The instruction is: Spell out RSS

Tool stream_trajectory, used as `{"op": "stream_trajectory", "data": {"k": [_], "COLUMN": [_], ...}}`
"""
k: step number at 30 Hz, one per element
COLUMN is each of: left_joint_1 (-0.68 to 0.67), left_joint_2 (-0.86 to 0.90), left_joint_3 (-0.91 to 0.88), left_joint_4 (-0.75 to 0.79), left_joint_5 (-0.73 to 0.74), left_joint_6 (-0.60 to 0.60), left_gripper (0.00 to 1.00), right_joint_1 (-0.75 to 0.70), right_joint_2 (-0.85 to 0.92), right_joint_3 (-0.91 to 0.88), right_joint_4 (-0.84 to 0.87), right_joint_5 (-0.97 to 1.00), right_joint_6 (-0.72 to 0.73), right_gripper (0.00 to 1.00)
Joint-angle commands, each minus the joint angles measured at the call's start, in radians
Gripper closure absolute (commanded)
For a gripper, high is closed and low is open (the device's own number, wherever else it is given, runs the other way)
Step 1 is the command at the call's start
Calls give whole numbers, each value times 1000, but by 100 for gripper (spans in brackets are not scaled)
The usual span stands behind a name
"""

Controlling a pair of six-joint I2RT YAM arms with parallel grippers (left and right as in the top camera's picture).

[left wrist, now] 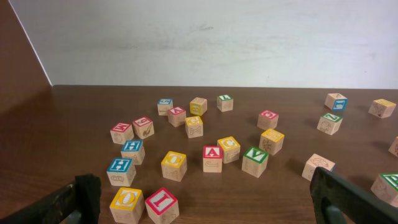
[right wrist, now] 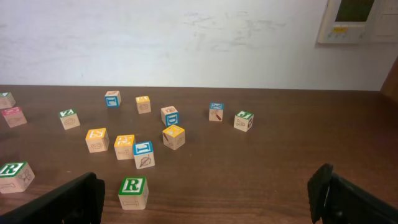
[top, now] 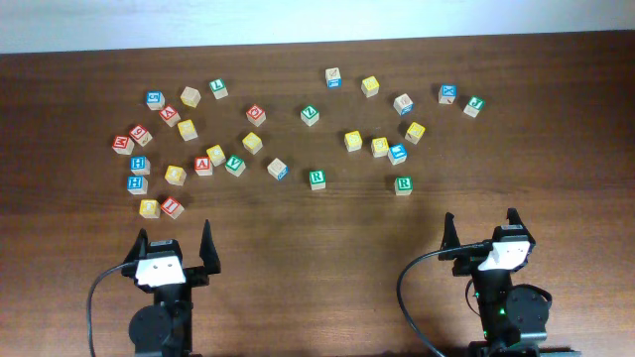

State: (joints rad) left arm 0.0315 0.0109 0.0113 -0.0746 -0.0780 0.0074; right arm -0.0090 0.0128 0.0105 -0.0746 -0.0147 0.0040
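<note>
1. Our left gripper [top: 175,234] has its jaws wide open and holds nothing.
2. Our right gripper [top: 481,218] is wide open too, and empty.
3. Just in front of the right jaws, a bit toward the left finger, sits a green R cube [right wrist: 133,191].
4. A second green R cube [top: 317,178] sits out ahead, between the two grippers.
5. Farther out from the right jaws, a yellow cube [right wrist: 97,139] and its yellow neighbour [right wrist: 124,146] stand side by side. We cannot read their letters for sure.

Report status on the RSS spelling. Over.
Both pincers open, empty: left pincer, right pincer. Green R cube lies free before right pincer; no word laid out. Nothing blocking.
</note>
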Motion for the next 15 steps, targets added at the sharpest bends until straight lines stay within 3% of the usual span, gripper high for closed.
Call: {"op": "stream_trajectory", "data": {"k": [1,8,13,15], "left_joint_1": [6,6,6,6], "left_joint_2": [-5,-5,-5,-5], "left_joint_3": [-2,-2,-2,-2], "left_joint_4": [-2,-2,22,25], "left_joint_5": [-5,21,332,389], "left_joint_6": [8,8,8,8], "left_gripper": [1,1,1,1], "right_joint_1": [10,10,10,10], "right_joint_2": [-9,-9,-9,-9], "right_joint_3": [-5,-5,-5,-5], "right_joint_4": [-8,-7,-7,-8], "right_joint_5": [19,19,19,19], "right_joint_6": [3,3,3,3], "right_gripper": [2,2,2,2]}}
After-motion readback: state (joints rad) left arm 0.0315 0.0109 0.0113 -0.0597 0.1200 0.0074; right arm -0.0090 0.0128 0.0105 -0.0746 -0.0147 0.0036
